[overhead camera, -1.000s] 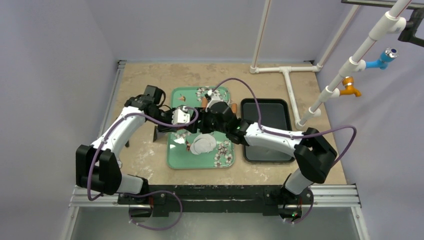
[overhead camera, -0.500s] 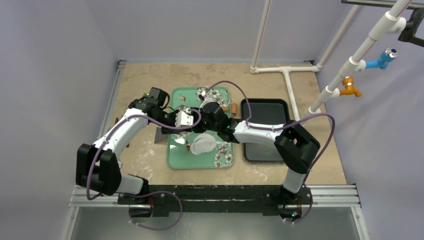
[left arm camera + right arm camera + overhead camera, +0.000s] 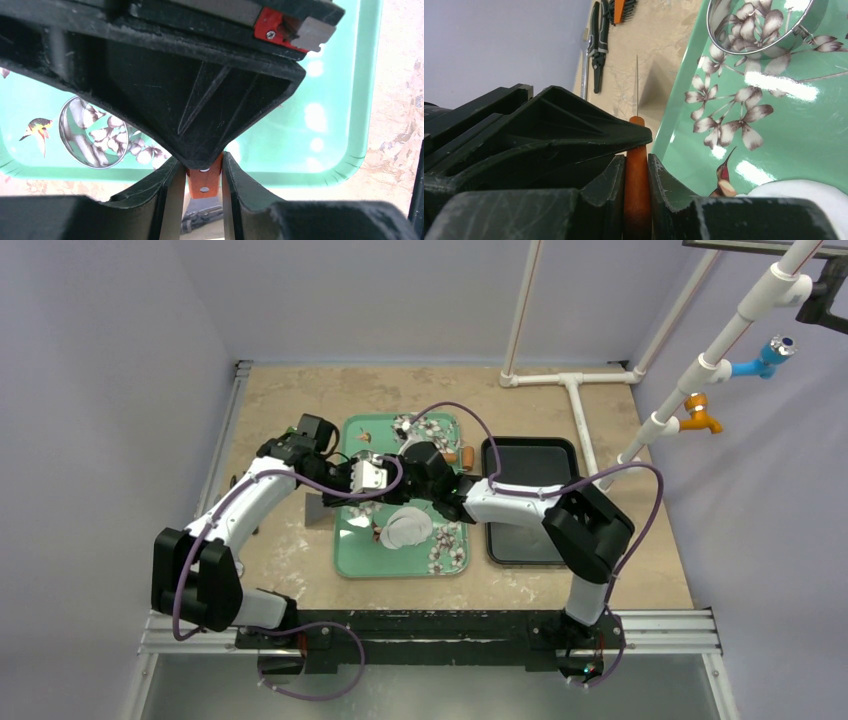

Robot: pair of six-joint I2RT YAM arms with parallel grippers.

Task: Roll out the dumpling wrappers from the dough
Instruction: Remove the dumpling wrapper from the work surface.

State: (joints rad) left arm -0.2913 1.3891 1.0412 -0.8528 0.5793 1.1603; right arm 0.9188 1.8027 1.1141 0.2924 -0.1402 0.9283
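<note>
As the left gripper [image 3: 201, 172] pinched narrow on the orange-handled, thin-bladed metal scraper [image 3: 637, 131], the right gripper [image 3: 637, 175] squeezed the same orange grip, as far as could be judged, fingers snug against both its sides! Both met above the mint-green floral tray [image 3: 352, 552]. It read as a hand-over. To do it well, the receiving grip needed to be firm before the other let go, the release slow, the blade kept upright and clear of the food. The soft white matte round dough [image 3: 405, 528] wrappers lay overlapping on the tray's near half, just beside the grippers and touched by neither. The shiny round metal ring cutter [image 3: 764, 25] lay further along the tray. No brand, label or writing was readable anywhere, only printed blossoms and birds
</note>
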